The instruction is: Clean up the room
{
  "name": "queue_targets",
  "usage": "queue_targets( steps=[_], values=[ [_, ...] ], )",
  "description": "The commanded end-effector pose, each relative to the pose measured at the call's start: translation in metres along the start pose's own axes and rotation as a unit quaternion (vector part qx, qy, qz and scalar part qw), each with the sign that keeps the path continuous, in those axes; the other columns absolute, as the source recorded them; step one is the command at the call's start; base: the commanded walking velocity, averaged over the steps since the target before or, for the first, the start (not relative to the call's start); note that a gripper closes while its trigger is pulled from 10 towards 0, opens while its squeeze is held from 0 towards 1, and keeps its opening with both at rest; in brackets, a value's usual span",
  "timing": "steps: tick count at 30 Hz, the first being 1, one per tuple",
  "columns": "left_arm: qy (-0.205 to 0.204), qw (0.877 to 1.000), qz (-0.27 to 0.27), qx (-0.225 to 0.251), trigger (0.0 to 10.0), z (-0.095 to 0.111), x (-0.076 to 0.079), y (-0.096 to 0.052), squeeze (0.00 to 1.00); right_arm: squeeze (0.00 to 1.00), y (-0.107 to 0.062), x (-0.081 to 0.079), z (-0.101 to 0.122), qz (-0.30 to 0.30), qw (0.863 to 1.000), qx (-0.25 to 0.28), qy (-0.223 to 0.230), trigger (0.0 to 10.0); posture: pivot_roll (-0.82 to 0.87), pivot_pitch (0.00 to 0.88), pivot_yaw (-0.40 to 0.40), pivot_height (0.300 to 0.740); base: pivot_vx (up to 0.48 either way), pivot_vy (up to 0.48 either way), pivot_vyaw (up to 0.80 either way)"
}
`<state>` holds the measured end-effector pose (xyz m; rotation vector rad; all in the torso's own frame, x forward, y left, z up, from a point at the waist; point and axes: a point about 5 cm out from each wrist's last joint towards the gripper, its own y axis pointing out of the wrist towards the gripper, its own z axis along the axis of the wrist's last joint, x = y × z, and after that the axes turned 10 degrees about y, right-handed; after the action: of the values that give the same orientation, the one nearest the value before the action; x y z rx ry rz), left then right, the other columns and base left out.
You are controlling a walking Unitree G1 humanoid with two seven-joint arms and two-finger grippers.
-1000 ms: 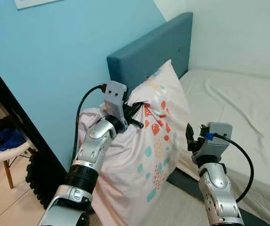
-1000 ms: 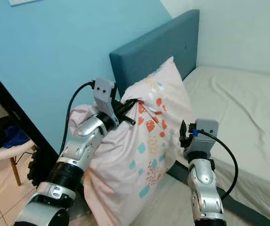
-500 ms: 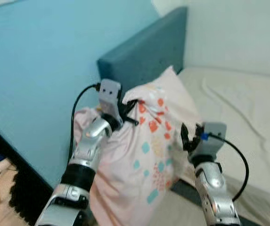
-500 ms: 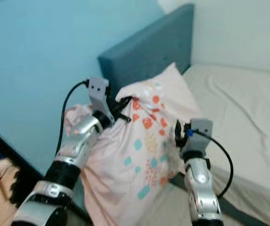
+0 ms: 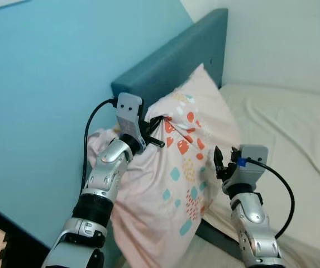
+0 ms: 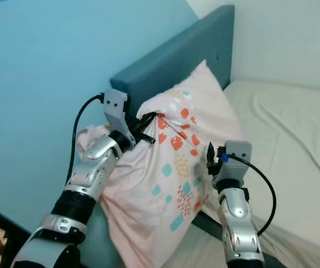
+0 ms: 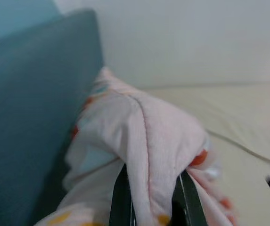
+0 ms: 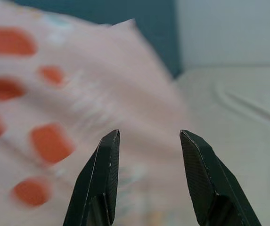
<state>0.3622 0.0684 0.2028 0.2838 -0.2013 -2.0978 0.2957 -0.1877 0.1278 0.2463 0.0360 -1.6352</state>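
Observation:
A pale pink pillow [image 5: 187,167] with orange and teal spots stands on edge against the teal headboard [image 5: 176,56], at the head of the bed. My left gripper [image 5: 155,124] is shut on a bunched fold of the pillow [image 7: 149,155] near its upper side. My right gripper [image 5: 218,163] is open, close beside the pillow's lower right side, with nothing between its fingers [image 8: 107,179].
The bed's cream sheet [image 5: 288,139] spreads to the right, wrinkled. A light blue wall [image 5: 48,84] rises behind the headboard on the left, and a white wall [image 5: 282,39] at the back. A dark frame edge [image 5: 14,229] runs along the lower left.
The camera has shifted, so most of the chair and floor at the left have left the picture. The pillow and my left gripper sit about as high as before; the right gripper stays beside the pillow.

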Motion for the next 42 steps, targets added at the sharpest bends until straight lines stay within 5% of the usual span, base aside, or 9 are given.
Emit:
queue_targets(
  steps=[1, 19, 33, 42],
  values=[
    [0.014, 0.999, 0.016, 0.049, 10.0, 0.02, -0.011, 0.002, 0.0, 0.0, 0.001, -0.005, 0.0, 0.007, 1.0, 0.0, 0.002, 10.0, -0.04, 0.004, 0.149, 0.738, 0.379, 0.0, 0.0],
    [0.008, 0.999, -0.002, 0.053, 10.0, 0.018, 0.0, -0.001, 0.0, 0.0, 0.001, -0.007, -0.001, 0.012, 1.0, -0.003, 0.003, 10.0, -0.04, 0.0, 0.145, 0.738, 0.372, 0.0, 0.0],
    [0.02, 1.0, -0.002, 0.007, 10.0, -0.002, -0.001, -0.023, 0.0, 0.0, -0.002, -0.009, -0.005, 0.019, 1.0, -0.011, 0.007, 10.0, -0.02, 0.013, 0.134, 0.738, 0.0, 0.0, 0.0],
    [0.018, 1.0, -0.004, 0.002, 10.0, -0.002, 0.0, -0.024, 0.0, 0.0, -0.003, -0.01, -0.006, 0.019, 1.0, -0.013, 0.008, 10.0, -0.02, 0.019, 0.135, 0.738, 0.0, -0.21, 0.0]
  ],
)
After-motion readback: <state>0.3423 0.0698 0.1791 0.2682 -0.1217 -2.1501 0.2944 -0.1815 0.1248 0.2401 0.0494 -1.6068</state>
